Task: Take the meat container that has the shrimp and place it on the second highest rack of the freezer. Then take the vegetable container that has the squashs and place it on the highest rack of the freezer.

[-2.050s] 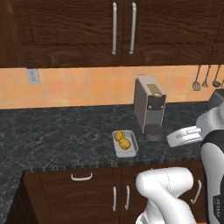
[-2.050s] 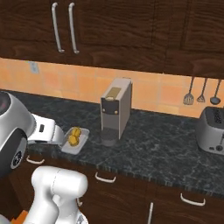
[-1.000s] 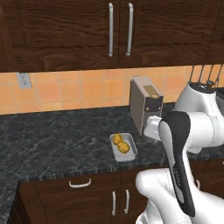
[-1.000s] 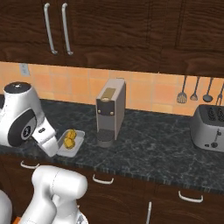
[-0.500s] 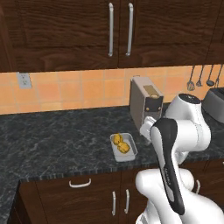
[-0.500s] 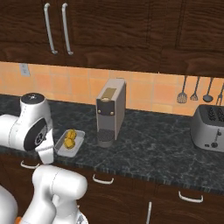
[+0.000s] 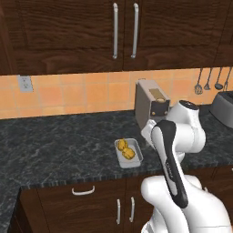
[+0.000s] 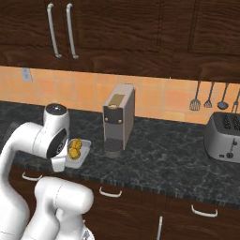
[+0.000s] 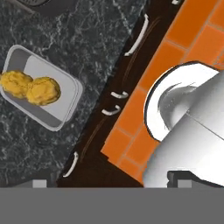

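Observation:
The vegetable container (image 7: 132,163) is a shallow grey tray near the counter's front edge, with two yellow squashs (image 7: 127,150) in it. It also shows in the right base view, where the container (image 8: 80,161) with the squashs (image 8: 75,148) lies left of the coffee machine. In the hand view the container (image 9: 61,109) and squashs (image 9: 31,88) lie at the left, seen from above. My gripper (image 9: 112,183) is open, its fingertips (image 9: 40,183) wide apart with nothing between them, high over the counter's front edge. The meat container with the shrimp and the freezer are out of view.
A grey coffee machine (image 7: 152,107) (image 8: 118,119) stands just behind the container. A toaster (image 8: 225,136) sits at the right, with utensils (image 8: 211,96) hanging on the tiled wall above it. Dark cabinets hang above, and drawer handles (image 9: 138,35) run below the counter edge.
The base views shifted a little early on as the base drove. Since then my arm has folded, its upper joint swinging toward the squash container. The jaws stay open.

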